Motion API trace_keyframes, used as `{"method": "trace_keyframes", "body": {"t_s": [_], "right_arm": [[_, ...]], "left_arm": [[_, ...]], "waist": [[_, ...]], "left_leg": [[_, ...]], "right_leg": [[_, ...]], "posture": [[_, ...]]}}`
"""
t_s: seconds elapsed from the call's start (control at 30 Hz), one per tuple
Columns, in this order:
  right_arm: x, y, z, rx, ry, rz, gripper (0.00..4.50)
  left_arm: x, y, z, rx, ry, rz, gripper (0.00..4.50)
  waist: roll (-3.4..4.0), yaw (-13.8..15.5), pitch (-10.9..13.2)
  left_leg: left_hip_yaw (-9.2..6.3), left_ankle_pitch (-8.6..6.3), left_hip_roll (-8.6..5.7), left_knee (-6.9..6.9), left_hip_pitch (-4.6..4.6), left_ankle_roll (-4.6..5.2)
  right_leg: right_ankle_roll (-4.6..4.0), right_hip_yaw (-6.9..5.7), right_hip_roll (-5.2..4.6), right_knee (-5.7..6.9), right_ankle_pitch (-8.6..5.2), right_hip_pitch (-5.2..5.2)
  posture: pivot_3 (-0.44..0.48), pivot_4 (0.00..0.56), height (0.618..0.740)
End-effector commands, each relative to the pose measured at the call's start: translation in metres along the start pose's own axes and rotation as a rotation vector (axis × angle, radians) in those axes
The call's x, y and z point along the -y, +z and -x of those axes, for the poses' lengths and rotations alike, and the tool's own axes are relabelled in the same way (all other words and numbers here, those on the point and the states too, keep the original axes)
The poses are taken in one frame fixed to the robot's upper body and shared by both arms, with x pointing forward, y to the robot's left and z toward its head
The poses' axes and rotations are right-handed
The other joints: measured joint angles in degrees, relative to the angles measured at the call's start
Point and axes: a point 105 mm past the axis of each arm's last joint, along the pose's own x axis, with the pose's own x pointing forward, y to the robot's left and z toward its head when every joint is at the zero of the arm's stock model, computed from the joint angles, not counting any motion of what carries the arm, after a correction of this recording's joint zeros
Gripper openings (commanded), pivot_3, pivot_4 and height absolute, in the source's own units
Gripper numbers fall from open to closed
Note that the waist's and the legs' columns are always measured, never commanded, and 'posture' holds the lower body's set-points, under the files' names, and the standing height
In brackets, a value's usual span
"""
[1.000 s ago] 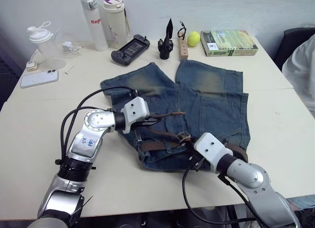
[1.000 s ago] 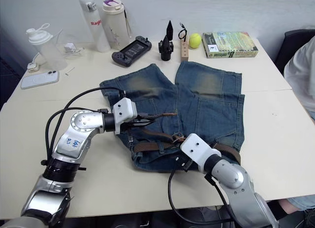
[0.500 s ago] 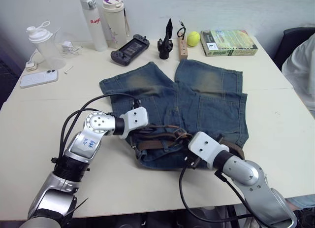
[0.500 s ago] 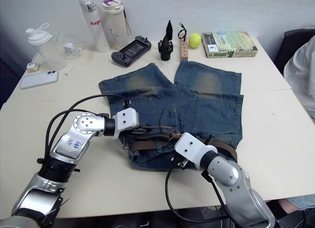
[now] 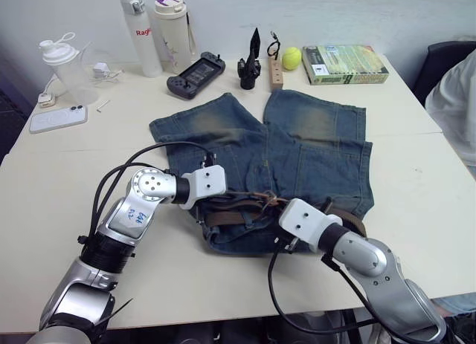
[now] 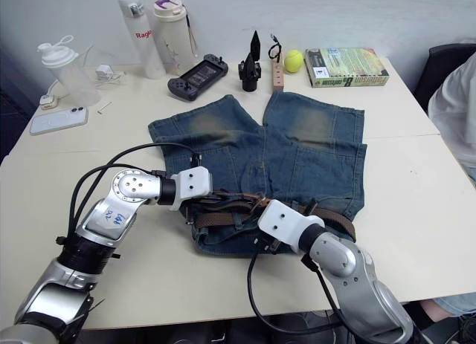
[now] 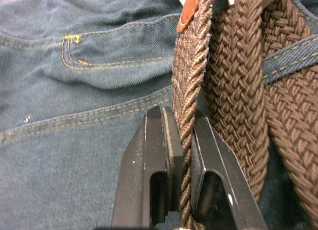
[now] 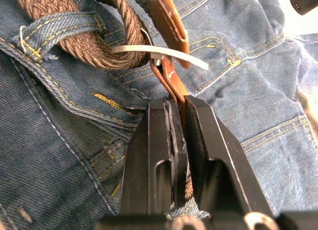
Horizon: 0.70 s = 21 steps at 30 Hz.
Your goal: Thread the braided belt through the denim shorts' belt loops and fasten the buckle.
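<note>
- Shorts [image 5: 297, 147]: flat on the table [image 5: 67, 166], waistband toward the robot, legs pointing away.
- Belt [image 5: 238, 214]: lies along the waistband; at least one loop [image 8: 59, 22] already holds it.
- Left gripper [image 7: 180, 155]: clenched on the braided run of the belt, at the waistband's left part.
- Right gripper [image 8: 180, 140]: clenched on the tan leather end just below the buckle [image 8: 159, 51], whose silver prong stands free.
- Step, by judgement: fastening; threading looks largely done.
- Next move calls for: bringing the tip through the buckle frame and seating the prong in the weave.
- Writing: white bottle [image 5: 141, 33] shows red "Rag…", rest hidden; book [image 5: 346, 64] cover text too small to read.
</note>
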Motion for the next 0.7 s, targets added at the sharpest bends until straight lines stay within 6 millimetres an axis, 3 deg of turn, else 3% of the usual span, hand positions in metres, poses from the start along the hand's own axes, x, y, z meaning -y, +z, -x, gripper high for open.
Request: {"method": "trace_keyframes", "body": {"t_s": [0.03, 0.27, 0.47, 0.57, 0.7], "right_arm": [[-0.001, 0.014, 0.001, 0.063, 0.004, 0.045, 0.09], [-0.004, 0.014, 0.001, 0.061, 0.013, 0.037, 0.09], [-0.009, 0.009, 0.002, 0.046, 0.036, 0.014, 0.09], [-0.01, 0.007, 0.003, 0.036, 0.035, 0.004, 0.09], [-0.009, 0.006, 0.004, 0.031, 0.027, -0.008, 0.09]], "left_arm": [[-0.003, 0.007, -0.005, -0.007, -0.018, -0.094, 0.0], [-0.002, 0.02, -0.028, 0.031, -0.028, -0.126, 0.0], [0.009, 0.052, -0.053, 0.146, -0.105, -0.164, 0.0], [0.021, 0.058, -0.05, 0.176, -0.18, -0.19, 0.0], [0.028, 0.05, -0.038, 0.156, -0.235, -0.217, 0.0]], "waist": [[0.0, 0.05, 0.0], [0.0, 0.12, 0.0], [-0.02, 0.42, -0.01], [-0.02, 0.28, -0.01], [-0.02, 0.21, -0.01]], "left_leg": [[0.01, 0.0, 0.0, 0.01, 0.0, 0.0], [0.02, 0.0, 0.0, 0.04, 0.0, 0.01], [0.01, 0.03, -0.04, 0.12, -0.01, 0.08], [0.02, 0.03, -0.04, 0.12, -0.01, 0.09], [0.02, 0.03, -0.02, 0.12, -0.01, 0.08]], "right_leg": [[0.0, 0.0, 0.0, 0.0, 0.0, 0.0], [0.0, 0.0, 0.02, 0.03, 0.0, 0.0], [0.01, -0.02, 0.0, 0.06, 0.01, 0.05], [0.02, 0.0, 0.0, 0.06, 0.01, 0.04], [0.02, 0.0, 0.02, 0.06, 0.01, 0.03]], "posture": [[0.0, 0.15, 0.74], [0.0, 0.15, 0.74], [0.0, 0.15, 0.74], [0.0, 0.15, 0.74], [0.0, 0.15, 0.74]]}}
